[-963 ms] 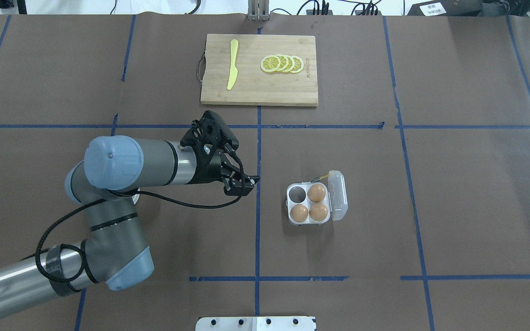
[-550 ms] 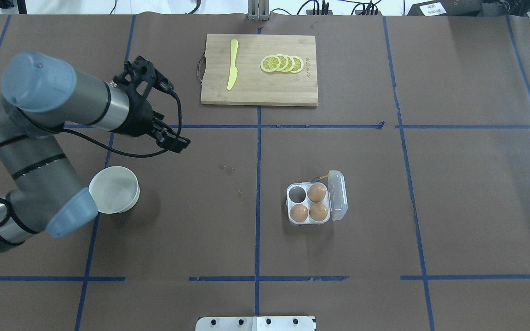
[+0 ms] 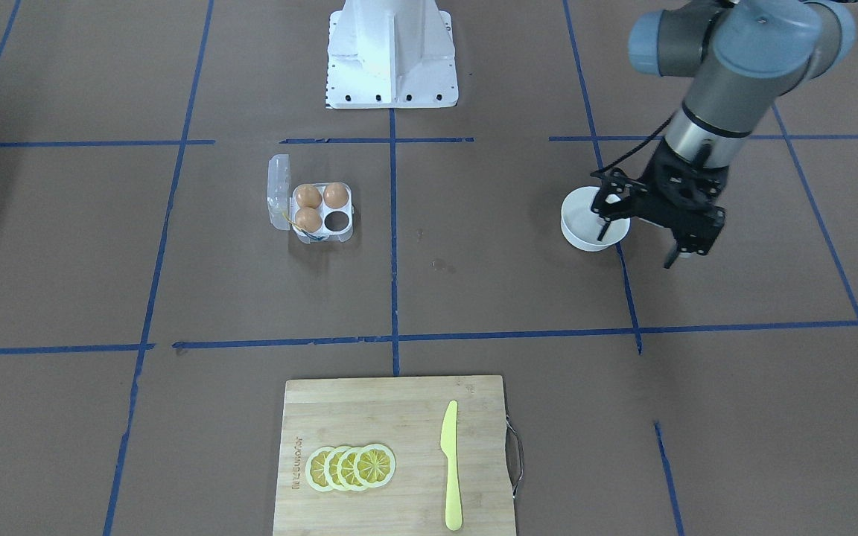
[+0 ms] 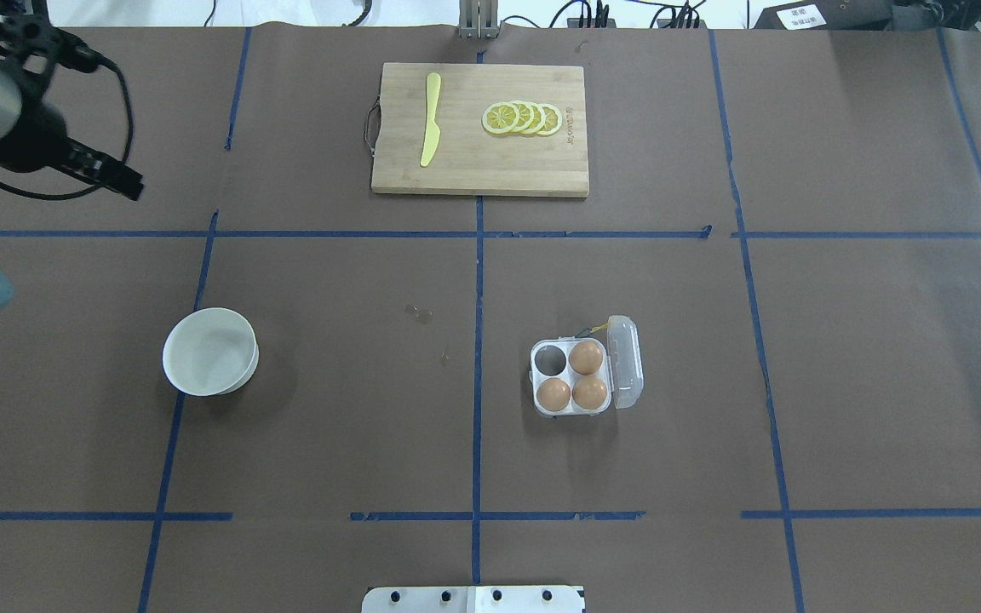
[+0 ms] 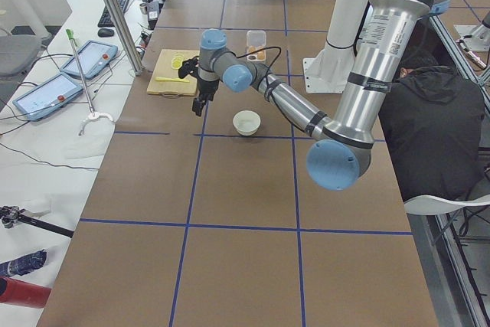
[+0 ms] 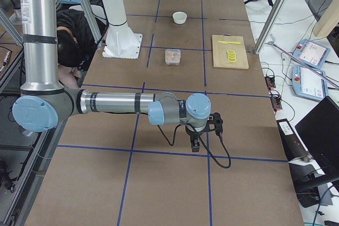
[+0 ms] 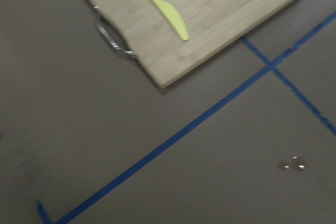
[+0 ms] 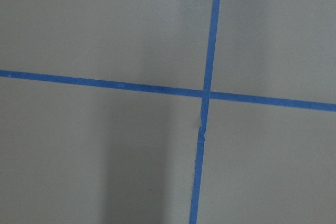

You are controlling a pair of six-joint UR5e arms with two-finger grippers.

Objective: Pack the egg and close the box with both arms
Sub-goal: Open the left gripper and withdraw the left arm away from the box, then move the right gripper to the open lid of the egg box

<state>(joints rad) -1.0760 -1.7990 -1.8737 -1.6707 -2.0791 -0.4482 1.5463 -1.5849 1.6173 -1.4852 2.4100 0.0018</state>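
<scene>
Near the smooth round bowl (image 4: pixel 209 352) hangs the left end effector (image 4: pixel 124 180), jaw gap unclear.

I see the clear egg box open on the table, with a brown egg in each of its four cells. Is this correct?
Not quite. The box is open on the table, but only three of its cells hold brown eggs. The fourth cell is empty. The overhead exterior view shows this plainly.
</scene>
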